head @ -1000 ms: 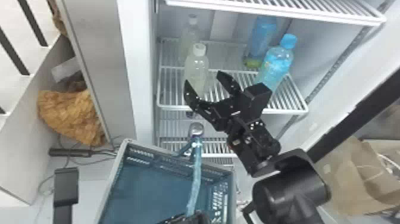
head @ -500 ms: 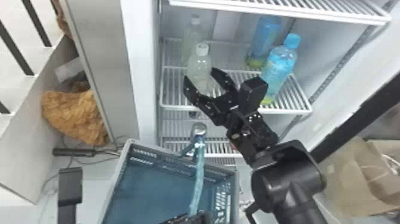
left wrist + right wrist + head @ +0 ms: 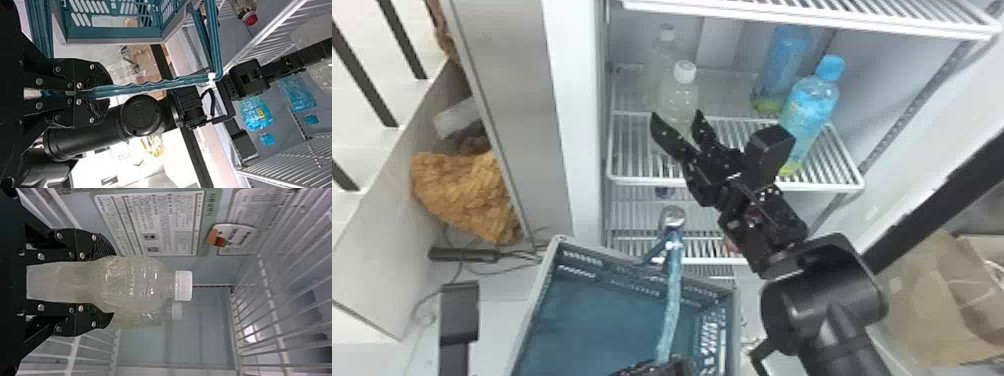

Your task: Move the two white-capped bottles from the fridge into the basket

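Bottle vert., cap up, held by R gripper; L gripper holds basket handle.

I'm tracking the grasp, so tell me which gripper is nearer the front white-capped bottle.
Right. The right gripper has its jaws either side of the front white-capped bottle; the left gripper is lower, outside the fridge, holding the handle of the basket.

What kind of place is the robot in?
It looks like a room with an open fridge, maybe a shop or a kitchen: bottles stand on a white wire shelf, and a basket waits in front.
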